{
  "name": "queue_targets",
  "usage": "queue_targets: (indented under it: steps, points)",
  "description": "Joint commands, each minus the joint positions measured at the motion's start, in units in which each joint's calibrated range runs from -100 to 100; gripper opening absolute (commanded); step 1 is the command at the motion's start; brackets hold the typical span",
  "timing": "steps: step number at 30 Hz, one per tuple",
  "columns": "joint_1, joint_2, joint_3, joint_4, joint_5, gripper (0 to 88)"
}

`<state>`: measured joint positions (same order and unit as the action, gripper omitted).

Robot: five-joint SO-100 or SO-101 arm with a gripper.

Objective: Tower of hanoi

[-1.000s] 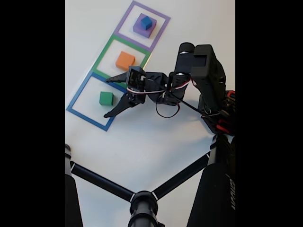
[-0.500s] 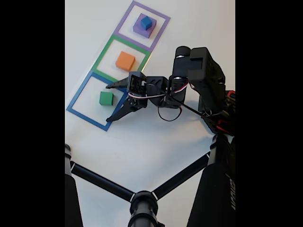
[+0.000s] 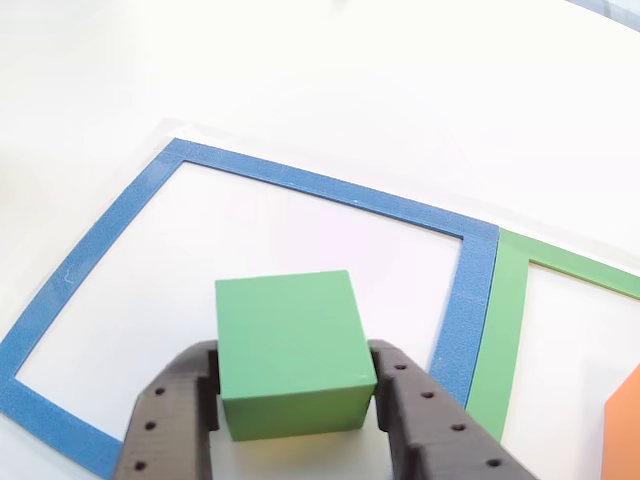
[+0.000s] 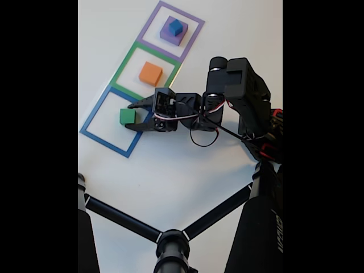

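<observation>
Fingers of the end effector (image 3: 295, 400) pinched the green block (image 3: 291, 352) inside the blue outline (image 3: 470, 290) (orange block (image 4: 151, 73) apparently its next seat).

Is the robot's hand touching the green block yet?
Touching. In the other view the hand has a dark finger pressed against each side of the green block, with no gap showing on either side.
</observation>
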<state>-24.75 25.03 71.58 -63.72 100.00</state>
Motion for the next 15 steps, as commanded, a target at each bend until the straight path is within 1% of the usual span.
queue_targets:
  steps: [1,5,9,11,15]
  points:
    - [-0.7,-0.1,-0.8,-1.2,0.0,8.2]
    - [-0.9,-1.7,-0.3,-0.6,0.0,6.1]
    - [-1.0,-7.7,1.5,3.0,0.0,4.8]
    - [-0.8,-13.4,2.2,7.9,0.0,4.7]
    - [0.5,-29.1,3.7,22.6,0.0,4.7]
